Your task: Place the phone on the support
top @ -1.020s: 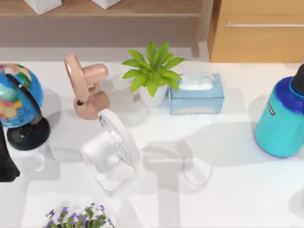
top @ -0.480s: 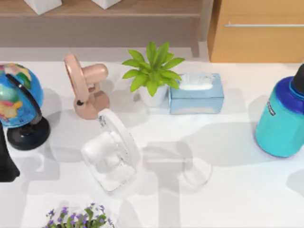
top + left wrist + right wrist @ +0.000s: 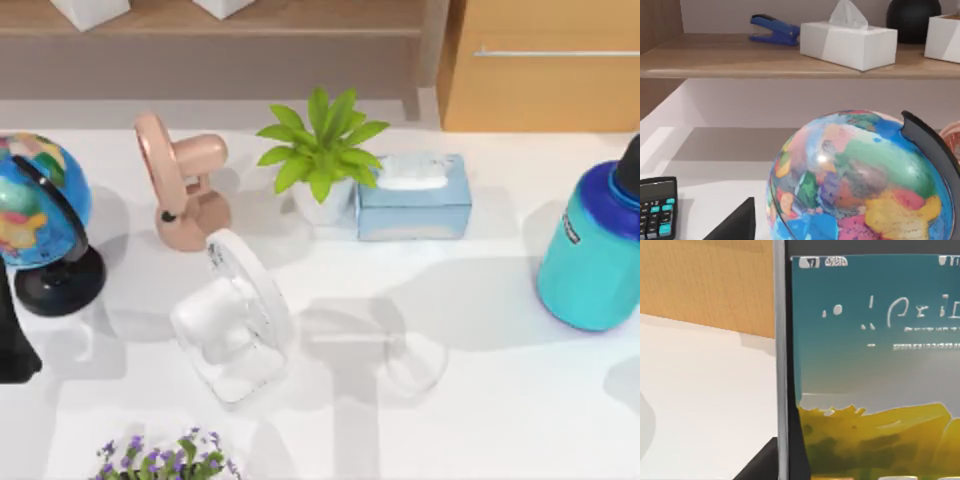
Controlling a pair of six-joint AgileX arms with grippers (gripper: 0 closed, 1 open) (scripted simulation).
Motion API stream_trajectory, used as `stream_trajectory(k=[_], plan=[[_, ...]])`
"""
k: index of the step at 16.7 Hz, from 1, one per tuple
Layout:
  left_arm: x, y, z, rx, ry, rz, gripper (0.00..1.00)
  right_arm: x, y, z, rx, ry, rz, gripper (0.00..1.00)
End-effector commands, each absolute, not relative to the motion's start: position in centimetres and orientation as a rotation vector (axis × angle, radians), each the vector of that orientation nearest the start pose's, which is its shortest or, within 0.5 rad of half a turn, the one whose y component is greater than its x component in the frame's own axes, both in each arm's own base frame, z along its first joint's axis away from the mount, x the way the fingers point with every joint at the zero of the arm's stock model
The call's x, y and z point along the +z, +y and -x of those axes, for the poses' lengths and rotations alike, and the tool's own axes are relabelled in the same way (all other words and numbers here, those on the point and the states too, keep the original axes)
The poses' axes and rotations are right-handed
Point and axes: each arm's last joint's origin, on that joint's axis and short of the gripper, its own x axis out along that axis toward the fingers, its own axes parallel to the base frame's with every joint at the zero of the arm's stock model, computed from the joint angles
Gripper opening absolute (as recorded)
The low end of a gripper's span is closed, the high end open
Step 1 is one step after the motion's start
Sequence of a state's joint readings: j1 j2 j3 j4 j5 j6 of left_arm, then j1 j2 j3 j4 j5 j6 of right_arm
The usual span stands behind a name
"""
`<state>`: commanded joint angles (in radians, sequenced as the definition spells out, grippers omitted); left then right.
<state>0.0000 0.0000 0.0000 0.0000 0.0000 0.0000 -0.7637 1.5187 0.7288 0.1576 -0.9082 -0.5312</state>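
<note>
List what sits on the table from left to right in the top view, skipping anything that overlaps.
Globe → pink fan → potted plant → tissue box → teal bottle.

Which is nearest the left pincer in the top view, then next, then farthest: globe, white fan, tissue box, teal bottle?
From the left pincer at the table's left edge:
1. Colourful globe on a black stand: beside it, left side.
2. White plastic desk fan: left of middle.
3. Pale blue tissue box: back middle.
4. Teal bottle with blue top: far right.
</note>
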Motion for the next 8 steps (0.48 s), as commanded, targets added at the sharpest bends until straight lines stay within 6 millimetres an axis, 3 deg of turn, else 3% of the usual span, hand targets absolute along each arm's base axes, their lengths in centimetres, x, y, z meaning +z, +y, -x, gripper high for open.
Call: stream_trajectory(k=[7, 8], plan=[[16.0, -0.12, -10.57, 0.0, 0.0, 0.0, 1.0, 17.97, -18.69, -23.19, 0.255, 0.374, 0.059, 0.98], [16.0, -0.12, -10.57, 0.0, 0.0, 0.0, 1.0, 17.97, -18.69, -23.19, 0.255, 0.374, 0.059, 1.0]])
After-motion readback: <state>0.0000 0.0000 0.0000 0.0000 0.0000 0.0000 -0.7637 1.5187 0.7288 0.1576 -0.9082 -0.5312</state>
